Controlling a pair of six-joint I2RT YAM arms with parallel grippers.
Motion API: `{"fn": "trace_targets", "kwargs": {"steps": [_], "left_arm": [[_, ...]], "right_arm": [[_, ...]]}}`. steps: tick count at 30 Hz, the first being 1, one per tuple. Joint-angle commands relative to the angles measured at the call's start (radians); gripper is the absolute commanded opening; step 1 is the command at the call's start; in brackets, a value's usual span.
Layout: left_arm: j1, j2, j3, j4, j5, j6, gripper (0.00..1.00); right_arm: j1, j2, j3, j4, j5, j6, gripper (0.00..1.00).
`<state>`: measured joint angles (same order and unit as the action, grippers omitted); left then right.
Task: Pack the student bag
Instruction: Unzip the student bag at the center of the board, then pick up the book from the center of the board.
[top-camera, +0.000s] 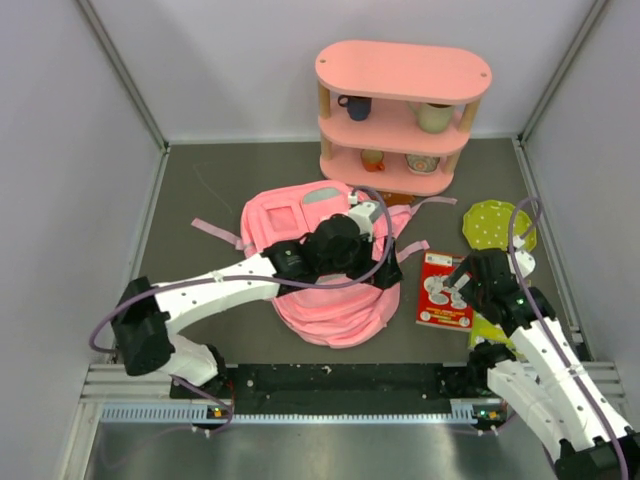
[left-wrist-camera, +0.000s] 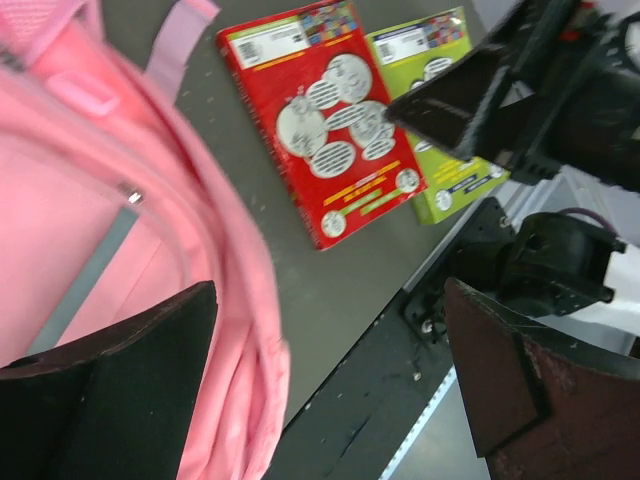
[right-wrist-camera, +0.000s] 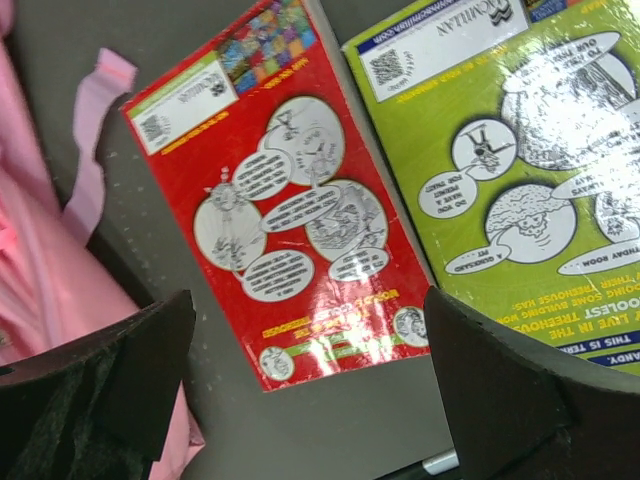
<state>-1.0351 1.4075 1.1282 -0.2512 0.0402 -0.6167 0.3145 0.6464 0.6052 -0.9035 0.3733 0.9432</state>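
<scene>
Two open, empty grippers: left gripper (left-wrist-camera: 330, 370) over the soft pink fabric student bag (top-camera: 330, 300) mid-table, right gripper (right-wrist-camera: 310, 370) above a glossy red book (right-wrist-camera: 290, 210).
Lying flat, its slick cover may skid away when pinched.

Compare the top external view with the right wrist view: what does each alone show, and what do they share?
Only the top external view shows the pink shelf with its mugs and the green dotted plate. Only the right wrist view shows the cartoon bubbles and QR code printed on the green book. Both show the red book and part of the pink backpack.
</scene>
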Motion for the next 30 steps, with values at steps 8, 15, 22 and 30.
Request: {"fn": "trace_targets", "kwargs": {"steps": [8, 15, 22, 30], "left_arm": [[-0.013, 0.257, 0.124, 0.217, 0.136, -0.084, 0.98], [-0.014, 0.378, 0.173, 0.239, 0.155, -0.104, 0.98], [-0.014, 0.476, 0.222, 0.231, 0.138, -0.117, 0.98], [-0.014, 0.525, 0.225, 0.242, 0.153, -0.141, 0.96]], "right_arm": [[-0.204, 0.151, -0.14, 0.285, -0.18, -0.123, 0.95], [-0.224, 0.229, -0.179, 0.371, -0.214, -0.156, 0.95], [-0.224, 0.249, -0.237, 0.462, -0.364, -0.17, 0.89], [-0.223, 0.233, -0.257, 0.469, -0.421, -0.187, 0.77]]}}
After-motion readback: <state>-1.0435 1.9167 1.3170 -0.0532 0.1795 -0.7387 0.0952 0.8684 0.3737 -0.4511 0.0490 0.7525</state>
